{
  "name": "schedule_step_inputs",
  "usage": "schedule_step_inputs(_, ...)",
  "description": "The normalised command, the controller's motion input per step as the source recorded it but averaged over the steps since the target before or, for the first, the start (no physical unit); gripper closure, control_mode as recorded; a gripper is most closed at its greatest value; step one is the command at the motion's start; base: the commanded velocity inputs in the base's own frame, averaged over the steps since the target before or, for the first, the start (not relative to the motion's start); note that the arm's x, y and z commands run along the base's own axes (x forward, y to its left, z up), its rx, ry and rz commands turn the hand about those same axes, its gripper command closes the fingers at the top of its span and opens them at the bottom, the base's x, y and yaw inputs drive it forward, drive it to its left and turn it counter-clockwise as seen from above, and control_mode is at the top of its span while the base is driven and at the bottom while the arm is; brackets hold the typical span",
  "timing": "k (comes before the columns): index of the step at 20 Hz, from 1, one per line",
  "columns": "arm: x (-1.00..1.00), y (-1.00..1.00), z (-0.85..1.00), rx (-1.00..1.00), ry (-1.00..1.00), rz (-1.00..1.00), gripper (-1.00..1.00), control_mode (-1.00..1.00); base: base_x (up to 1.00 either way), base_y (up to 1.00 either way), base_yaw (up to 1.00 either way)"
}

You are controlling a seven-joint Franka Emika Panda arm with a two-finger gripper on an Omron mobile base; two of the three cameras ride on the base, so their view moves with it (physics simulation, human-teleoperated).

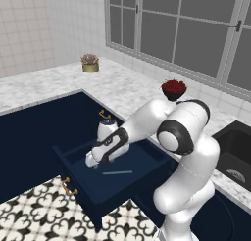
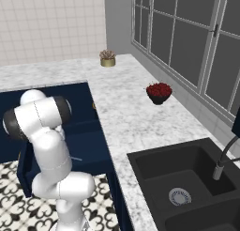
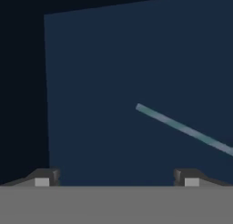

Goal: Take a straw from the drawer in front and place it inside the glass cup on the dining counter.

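Your gripper (image 3: 116, 182) hangs in the open drawer (image 1: 147, 159) with jaws wide apart and empty; the straw (image 3: 184, 129) lies flat on the drawer floor toward 3 o'clock in the hand view, long axis running 10-to-4, off-centre.
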Motion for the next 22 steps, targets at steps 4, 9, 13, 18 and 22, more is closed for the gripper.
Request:
schedule_step_inputs(4,0.17,-0.37,-0.22,0.0,0.0,0.08,-1.0,-1.0,0.0,0.0,0.0)
schedule_step_inputs(9,0.25,-0.05,-0.23,0.0,0.0,0.14,-1.0,-1.0,0.0,0.0,0.0)
schedule_step_inputs(13,0.18,-0.01,-0.33,-0.03,0.0,0.15,-1.0,-1.0,0.0,0.0,0.0)
schedule_step_inputs(18,0.07,0.0,-0.44,-0.08,0.0,0.14,-1.0,-1.0,0.0,0.0,0.0)
schedule_step_inputs(22,0.26,0.0,-0.31,-0.02,0.0,0.13,-1.0,-1.0,0.0,0.0,0.0)
